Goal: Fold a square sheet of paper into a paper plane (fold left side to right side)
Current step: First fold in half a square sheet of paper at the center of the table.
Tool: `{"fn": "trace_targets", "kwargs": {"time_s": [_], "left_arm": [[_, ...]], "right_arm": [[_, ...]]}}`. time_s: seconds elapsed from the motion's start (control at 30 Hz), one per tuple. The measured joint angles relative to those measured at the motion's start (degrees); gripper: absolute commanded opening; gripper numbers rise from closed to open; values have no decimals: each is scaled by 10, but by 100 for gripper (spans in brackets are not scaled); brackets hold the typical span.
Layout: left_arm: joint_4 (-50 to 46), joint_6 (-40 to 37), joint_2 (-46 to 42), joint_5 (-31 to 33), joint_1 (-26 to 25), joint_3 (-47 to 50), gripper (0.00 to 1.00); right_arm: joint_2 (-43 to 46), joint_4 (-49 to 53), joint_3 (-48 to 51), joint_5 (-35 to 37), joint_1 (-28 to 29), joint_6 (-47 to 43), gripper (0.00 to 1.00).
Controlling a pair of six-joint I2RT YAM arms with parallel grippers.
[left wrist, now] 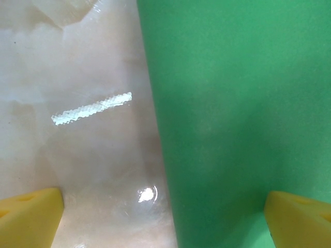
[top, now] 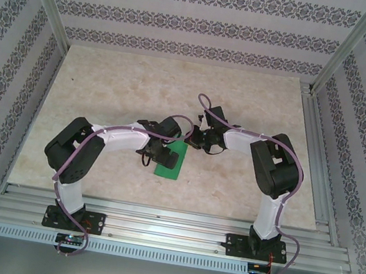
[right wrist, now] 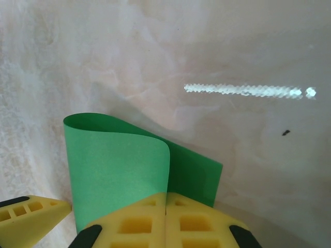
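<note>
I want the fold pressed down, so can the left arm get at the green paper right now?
Probably yes: the open left fingers hover just over the green paper, one above it, one above bare table, nothing between.

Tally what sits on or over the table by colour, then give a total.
Green: 1, the paper
Yellow-fingered: 2, the left end effector and the right end effector
Total: 3
</note>
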State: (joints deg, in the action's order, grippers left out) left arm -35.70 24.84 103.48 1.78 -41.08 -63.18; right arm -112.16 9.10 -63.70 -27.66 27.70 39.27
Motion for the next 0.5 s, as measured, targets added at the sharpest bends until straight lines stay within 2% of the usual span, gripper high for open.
{"fn": "trace_targets", "kwargs": {"time_s": [0.5], "left_arm": [[-2, -2, 2, 5, -6, -2, 99]], "right_arm": [[0, 1, 0, 2, -1, 0, 0]]}}
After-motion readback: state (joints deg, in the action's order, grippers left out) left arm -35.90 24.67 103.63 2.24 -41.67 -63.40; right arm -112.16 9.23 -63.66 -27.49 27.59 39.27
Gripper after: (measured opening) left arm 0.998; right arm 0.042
